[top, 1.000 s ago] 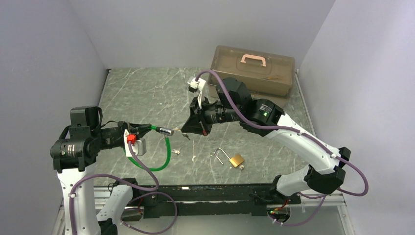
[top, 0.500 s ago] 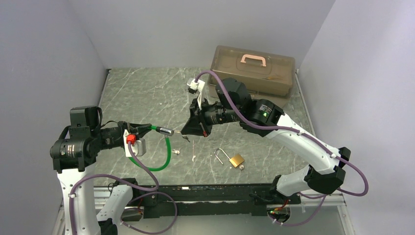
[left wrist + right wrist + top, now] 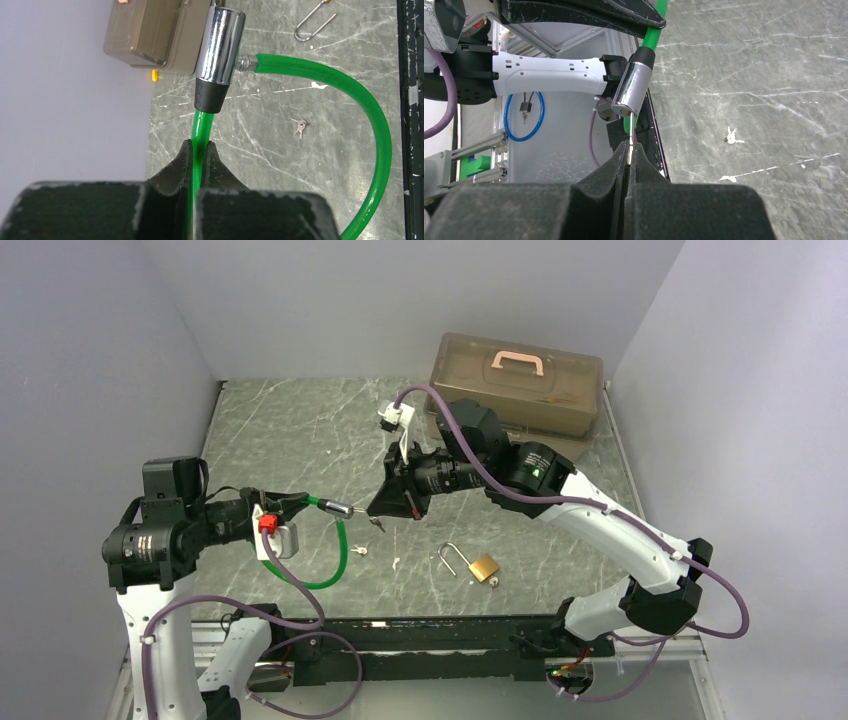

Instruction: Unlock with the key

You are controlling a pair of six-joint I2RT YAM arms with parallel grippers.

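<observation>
Right wrist: right tool [image 3: 628, 148] pinches key [image 3: 629, 130] touching lock barrel [image 3: 633, 90]; left tool [image 3: 199, 148] clamps green cable [image 3: 350, 95].

The left hand [image 3: 199, 155] pinches the green cable [image 3: 350, 90] right beside its chrome barrel [image 3: 220, 45] — small keys [image 3: 300, 127] lie nearby.

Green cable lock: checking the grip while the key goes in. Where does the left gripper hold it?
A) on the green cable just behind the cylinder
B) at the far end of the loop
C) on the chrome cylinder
A: the left gripper is shut on the green cable, just short of the chrome cylinder.
</observation>
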